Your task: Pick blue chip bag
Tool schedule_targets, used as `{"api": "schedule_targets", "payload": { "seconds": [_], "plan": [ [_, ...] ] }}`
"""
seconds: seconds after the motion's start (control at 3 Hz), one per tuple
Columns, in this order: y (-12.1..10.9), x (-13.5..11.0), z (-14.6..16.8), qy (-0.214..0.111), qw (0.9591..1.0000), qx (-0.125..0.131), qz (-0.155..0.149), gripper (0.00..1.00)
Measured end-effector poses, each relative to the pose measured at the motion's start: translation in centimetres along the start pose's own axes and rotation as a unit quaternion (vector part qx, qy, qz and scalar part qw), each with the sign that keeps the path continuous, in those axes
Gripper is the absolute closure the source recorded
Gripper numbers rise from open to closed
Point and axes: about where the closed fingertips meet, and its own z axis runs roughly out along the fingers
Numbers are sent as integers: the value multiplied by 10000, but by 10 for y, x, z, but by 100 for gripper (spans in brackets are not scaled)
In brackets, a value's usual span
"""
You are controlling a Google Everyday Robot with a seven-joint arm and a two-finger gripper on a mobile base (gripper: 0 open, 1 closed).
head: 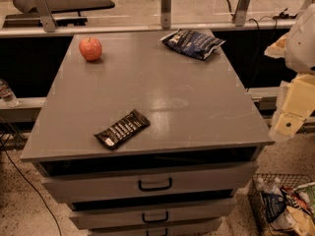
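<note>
Gripper (288, 124): you've got it off the right side of the table (162, 92), level with the front corner and touching nothing. Spread or closed, can't tell from this view.

Target is well away from it. The blue chip bag (193, 43) lies flat at the back right of the tabletop, close to the rear edge and angled, with one end pointing towards the right side.

Handling, my read:
- Light, soft foil, likely air-filled, so it'll give and crinkle under pressure.
- Slick surface. A shallow pinch on the puffed middle may slide off.
- Chips inside will crush, so don't clamp hard.
- Best hold is probably a crimped end seam or a raised fold near the edge.

Looks: dark navy, wrinkled, with white and yellowish print.

Don't mix it up with the dark candy bar wrapper (122, 129) at front left. The apple (90, 48) sits at back left, clear of your path.
</note>
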Motion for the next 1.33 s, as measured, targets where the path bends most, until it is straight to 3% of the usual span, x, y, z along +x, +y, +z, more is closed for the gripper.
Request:
{"api": "schedule_targets", "payload": {
  "seconds": [0.33,0.67,1.0,1.33],
  "plan": [
    [-2,0,0,-17,10000,23,-1,0],
    [-42,-5,18,-289,9992,264,-15,0],
    [-122,-22,56,-923,9932,710,18,0],
    [-194,-48,84,-1524,9816,1143,101,0]
  ]
}}
